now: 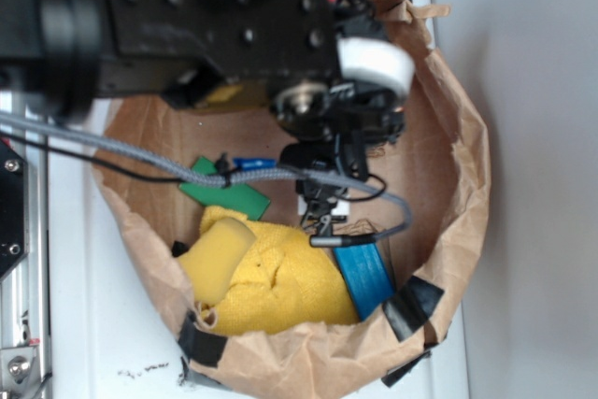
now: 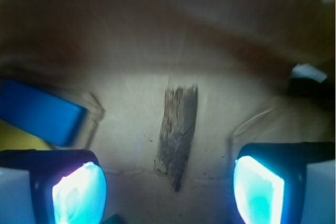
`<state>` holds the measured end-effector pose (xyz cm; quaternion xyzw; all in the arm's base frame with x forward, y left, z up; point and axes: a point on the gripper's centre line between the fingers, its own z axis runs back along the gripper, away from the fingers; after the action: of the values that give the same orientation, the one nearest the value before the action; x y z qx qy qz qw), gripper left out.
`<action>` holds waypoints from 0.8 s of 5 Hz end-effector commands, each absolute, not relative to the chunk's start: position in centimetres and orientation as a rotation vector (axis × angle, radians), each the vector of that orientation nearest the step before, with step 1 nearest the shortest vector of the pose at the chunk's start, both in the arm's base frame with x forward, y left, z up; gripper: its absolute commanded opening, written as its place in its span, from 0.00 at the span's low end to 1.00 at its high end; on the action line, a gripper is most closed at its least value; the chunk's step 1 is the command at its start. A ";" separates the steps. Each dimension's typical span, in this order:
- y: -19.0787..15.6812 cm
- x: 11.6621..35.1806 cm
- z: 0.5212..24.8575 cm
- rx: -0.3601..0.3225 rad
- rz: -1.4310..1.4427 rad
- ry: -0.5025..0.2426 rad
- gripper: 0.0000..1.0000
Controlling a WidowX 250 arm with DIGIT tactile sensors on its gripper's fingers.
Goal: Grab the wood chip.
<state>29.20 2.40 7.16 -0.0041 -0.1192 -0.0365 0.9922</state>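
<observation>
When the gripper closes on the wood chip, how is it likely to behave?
The wood chip looks thin, rough and splintery, so it is probably light and stiff, and unlikely to slip. Its jagged ends suggest it could crumble under a hard squeeze. Lying flat on the paper between the open gripper fingers, it should not roll.

The crumpled paper bag was tan brown, patched with strips of black tape. Inside lay a bright yellow cloth, a yellow sponge, a flat green rectangular block and a blue ridged block. The rough sliver of wood chip was grey-brown with darker streaks. The gripper was black, its finger pads glowing cyan-white.
</observation>
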 end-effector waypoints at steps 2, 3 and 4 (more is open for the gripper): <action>3.7 31.6 3.7 0.079 -0.050 -0.242 1.00; 4.0 32.8 1.8 0.136 -0.025 -0.237 1.00; 4.2 33.2 1.5 0.141 -0.003 -0.244 0.21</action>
<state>33.04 4.32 1.96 0.0690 -0.1208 -0.0001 0.9903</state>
